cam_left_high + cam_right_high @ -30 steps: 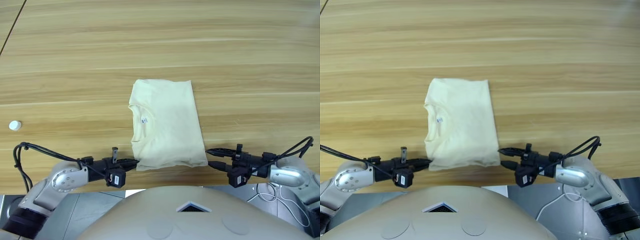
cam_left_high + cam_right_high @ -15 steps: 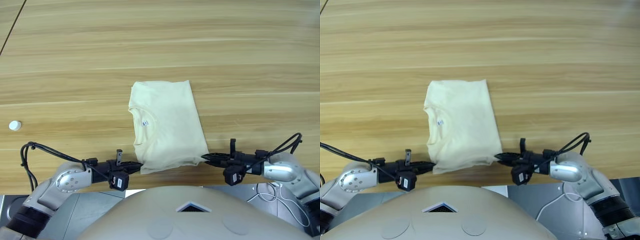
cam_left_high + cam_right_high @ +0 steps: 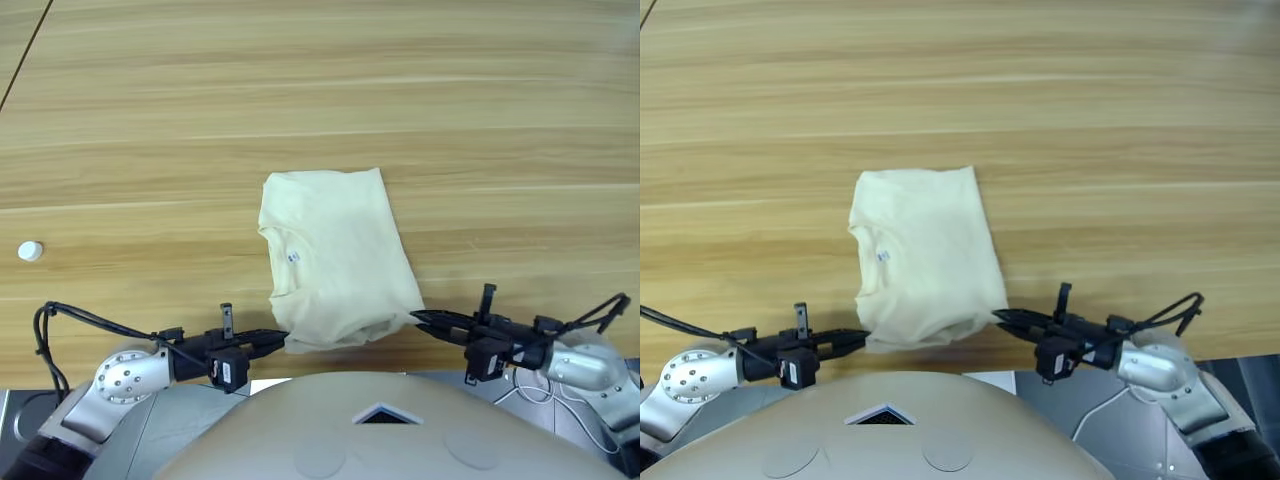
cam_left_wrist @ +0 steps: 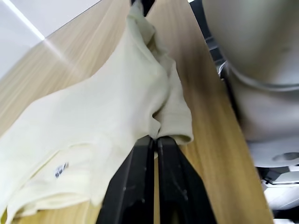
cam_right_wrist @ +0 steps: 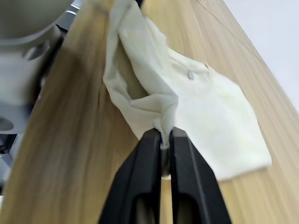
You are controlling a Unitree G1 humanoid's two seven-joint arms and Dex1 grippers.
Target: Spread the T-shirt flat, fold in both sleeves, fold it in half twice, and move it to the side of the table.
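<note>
**Folded T-shirt gripped at both near corners**

The T-shirt [image 3: 335,255] is laid folded near the table's [image 3: 500,120] front edge. Its near corners are held raised, one clamped in the left gripper [image 3: 280,341], one in the right gripper [image 3: 418,318], presumably so that the near half can be folded over.

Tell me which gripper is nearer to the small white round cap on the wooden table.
Left. The left gripper pinches the pale yellow T-shirt's near-left corner, on the small white round cap's side; the right gripper pinches the near-right corner, farther off.
</note>
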